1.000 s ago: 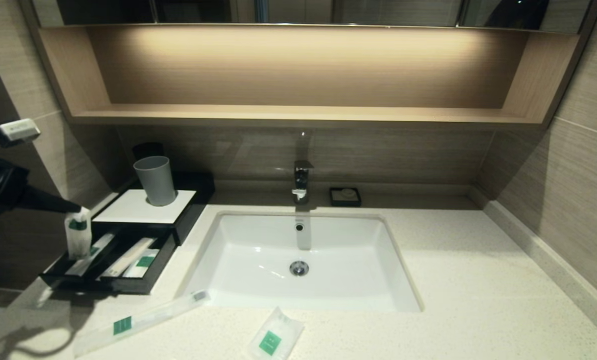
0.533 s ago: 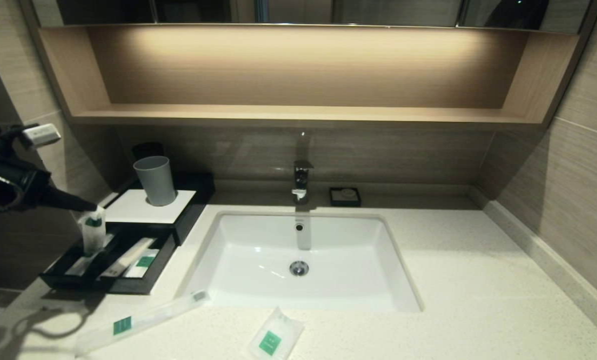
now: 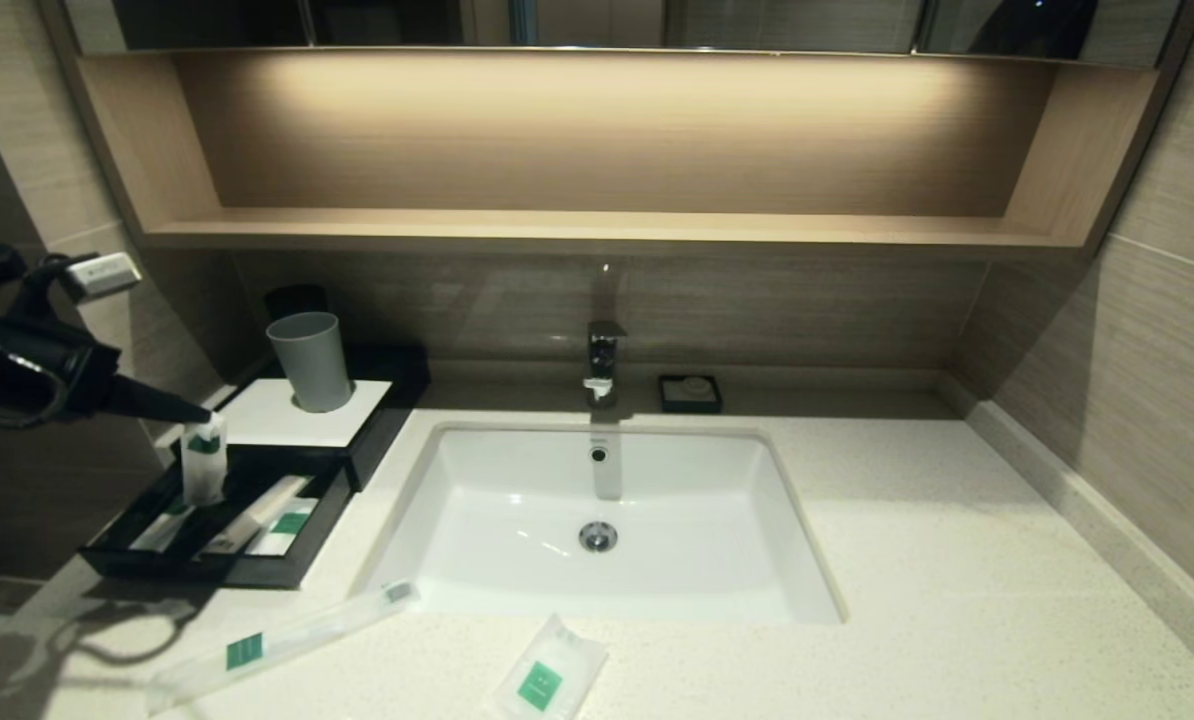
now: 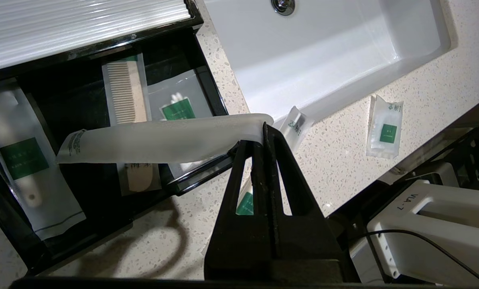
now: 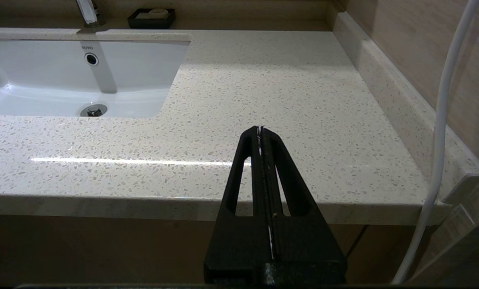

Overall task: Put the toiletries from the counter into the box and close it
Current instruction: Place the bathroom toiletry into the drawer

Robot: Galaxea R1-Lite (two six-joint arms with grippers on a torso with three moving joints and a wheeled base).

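I'm in a hotel-style bathroom: a speckled stone bench (image 3: 917,560) with white undermount sink (image 3: 657,500), chrome faucet (image 3: 604,362), soap dish (image 3: 690,393), wrapped guest toiletries (image 3: 547,680), wooden shelf (image 3: 597,228).

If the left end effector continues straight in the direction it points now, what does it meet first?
Probably the open drawer of the flat black box, since the left end effector, shut on a clear-wrapped toothbrush packet, aims over it; depth is unclear.

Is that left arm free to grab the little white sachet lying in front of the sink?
Probably not yet. The left gripper is shut on a toothbrush packet above the open drawer. Nothing covers the sachet on the counter.
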